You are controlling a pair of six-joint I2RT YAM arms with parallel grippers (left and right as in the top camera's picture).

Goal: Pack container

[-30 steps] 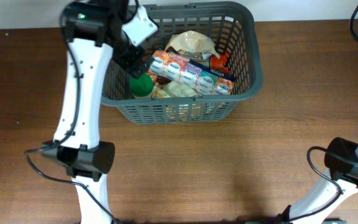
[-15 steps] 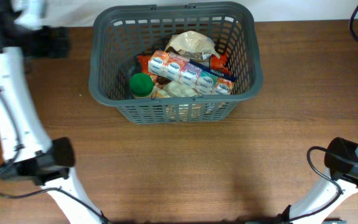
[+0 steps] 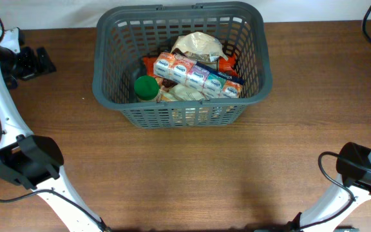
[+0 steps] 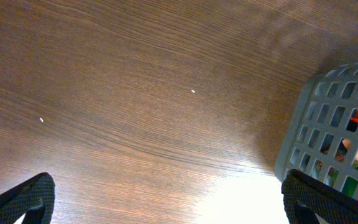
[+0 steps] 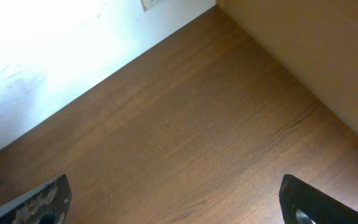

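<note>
The container, a large dark grey basket [image 3: 102, 71] with lattice sides, stands at the back middle of the table. It holds a green-capped item [image 3: 147, 87], a row of small cartons [image 3: 195, 72], a beige bag [image 3: 198, 44] and an orange pack [image 3: 228, 64]. My left gripper [image 3: 42, 62] is open and empty above the bare table, left of the basket. In the left wrist view the left gripper [image 4: 173, 200] spreads wide, with the basket's corner [image 4: 328, 118] at the right. My right gripper [image 5: 178, 202] is open and empty over bare wood.
The wooden table [image 3: 185, 180] runs in front of the basket. The left arm's base [image 3: 24, 161] stands at the front left, the right arm's base [image 3: 359, 167] at the front right. A white wall [image 5: 48, 50] borders the table in the right wrist view.
My left arm has swung from over the basket's left side out to the far left of the table. The green-capped item stays in the basket. The right arm has not moved.
</note>
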